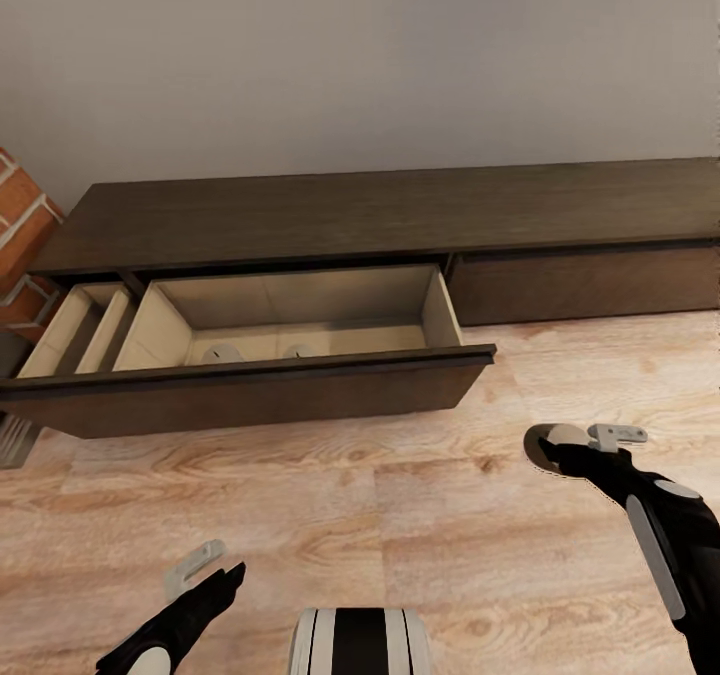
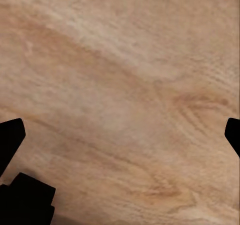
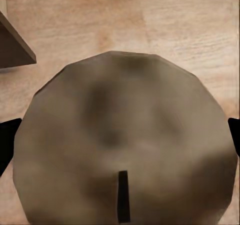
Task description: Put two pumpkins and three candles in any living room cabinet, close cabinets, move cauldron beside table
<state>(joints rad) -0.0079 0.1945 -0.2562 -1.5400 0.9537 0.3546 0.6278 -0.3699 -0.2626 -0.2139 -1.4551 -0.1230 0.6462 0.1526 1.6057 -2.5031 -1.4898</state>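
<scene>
The cabinet, a long low dark-brown unit, stands against the wall in the head view. Its wide left drawer is pulled out, showing a pale interior. Two rounded grey tops, probably candles, peek above the drawer front inside it. My right gripper hangs over the floor to the right of the drawer's corner, shut on a grey-olive candle. The right wrist view looks down on that candle and its dark wick. My left gripper is open low over bare floor.
The cabinet's right drawer front is shut. A red brick wall meets the cabinet's left end. Wooden floor spreads in front of the cabinet. My own base shows at the bottom edge.
</scene>
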